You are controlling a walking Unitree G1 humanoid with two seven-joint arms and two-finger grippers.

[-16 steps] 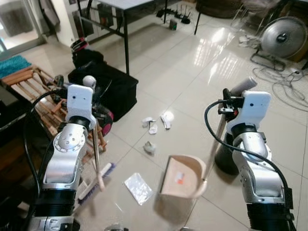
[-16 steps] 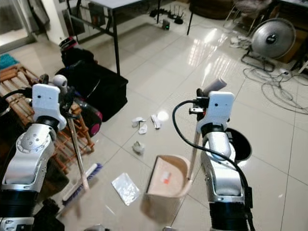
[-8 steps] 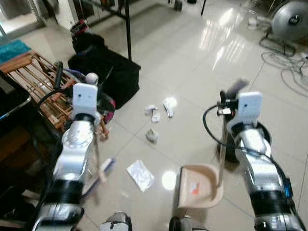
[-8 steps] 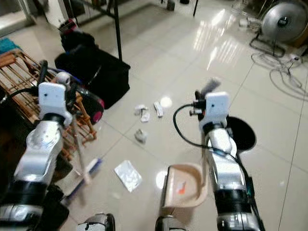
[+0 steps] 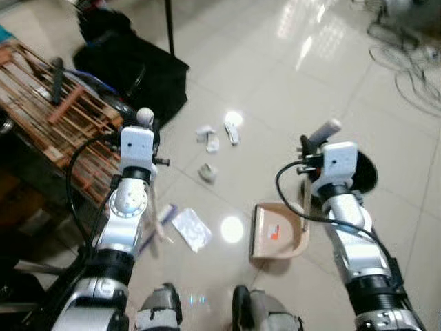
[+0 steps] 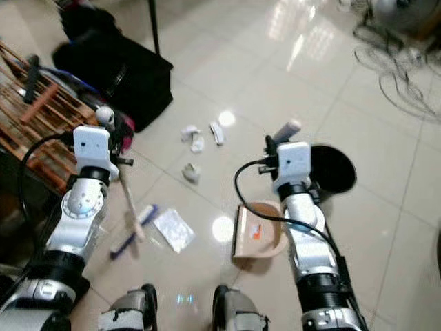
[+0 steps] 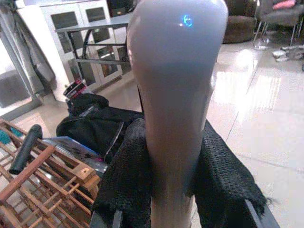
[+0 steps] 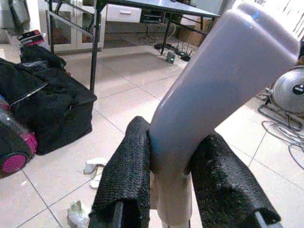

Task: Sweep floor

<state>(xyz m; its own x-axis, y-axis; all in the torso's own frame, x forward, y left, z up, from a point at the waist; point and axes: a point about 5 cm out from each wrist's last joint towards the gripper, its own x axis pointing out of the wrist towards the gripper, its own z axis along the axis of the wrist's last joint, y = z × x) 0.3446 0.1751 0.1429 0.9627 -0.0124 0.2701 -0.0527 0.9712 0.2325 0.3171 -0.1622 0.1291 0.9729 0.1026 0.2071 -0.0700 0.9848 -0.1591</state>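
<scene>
My left gripper (image 7: 173,166) is shut on the pale broom handle (image 5: 145,116), which slants down to a blue-bristled brush head (image 6: 134,231) on the tiles. My right gripper (image 8: 173,161) is shut on the grey grip of the dustpan handle (image 5: 324,131). The beige dustpan (image 5: 275,238) rests on the floor in front of my feet, with a small red-and-white scrap in it. A clear plastic wrapper (image 5: 191,227) lies between brush and dustpan. Crumpled white paper bits (image 5: 207,172) (image 5: 232,131) lie farther ahead.
A black bag (image 5: 131,65) and a wooden rack (image 5: 62,117) stand at the left, with a table leg (image 5: 167,27) beyond. A black open bin (image 6: 331,169) sits right of the dustpan. Cables (image 5: 406,55) trail at far right. My feet (image 5: 158,314) are at the bottom.
The camera has tilted down and pulled back, so my feet now show. Both grippers keep their handles. The dustpan has swung from tilted to lying flat on the tiles.
</scene>
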